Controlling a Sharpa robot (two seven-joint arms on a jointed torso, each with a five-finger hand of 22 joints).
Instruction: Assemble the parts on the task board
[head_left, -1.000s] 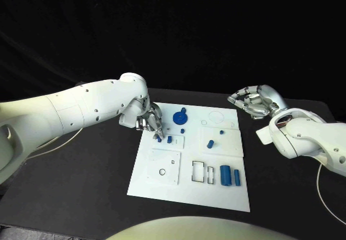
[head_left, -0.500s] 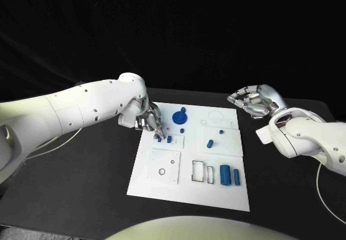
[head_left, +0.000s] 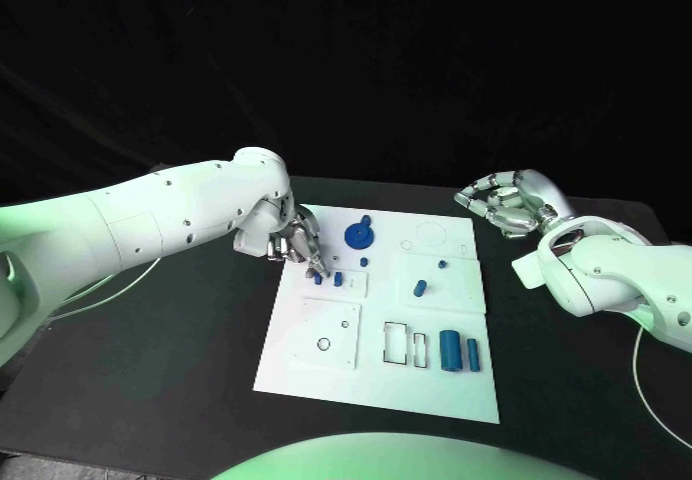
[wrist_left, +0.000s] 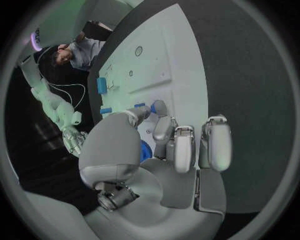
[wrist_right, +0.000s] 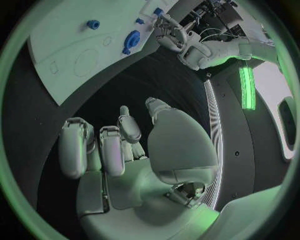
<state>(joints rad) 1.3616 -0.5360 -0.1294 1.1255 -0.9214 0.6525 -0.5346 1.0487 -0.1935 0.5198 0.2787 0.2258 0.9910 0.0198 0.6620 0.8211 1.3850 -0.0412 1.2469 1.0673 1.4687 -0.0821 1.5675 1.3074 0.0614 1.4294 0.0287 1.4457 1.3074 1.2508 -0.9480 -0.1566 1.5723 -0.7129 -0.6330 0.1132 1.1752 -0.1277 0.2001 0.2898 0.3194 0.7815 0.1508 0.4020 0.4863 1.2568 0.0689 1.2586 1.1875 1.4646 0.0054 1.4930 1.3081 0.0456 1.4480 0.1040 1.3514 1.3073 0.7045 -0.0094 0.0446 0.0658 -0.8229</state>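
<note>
Parts (head_left: 339, 280) on the task board (head_left: 378, 382) look small, stiff, light and slippery, so pinch their sides; the left hand (head_left: 294, 242) seemingly pinches one at its fingertips (wrist_left: 155, 106), while the right hand (head_left: 505, 206) curls empty, well apart.

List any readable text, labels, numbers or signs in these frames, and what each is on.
None readable. The task board carries only outlines and holes, with no lettering. The blue parts, the left hand and the right hand show no legible markings.
</note>
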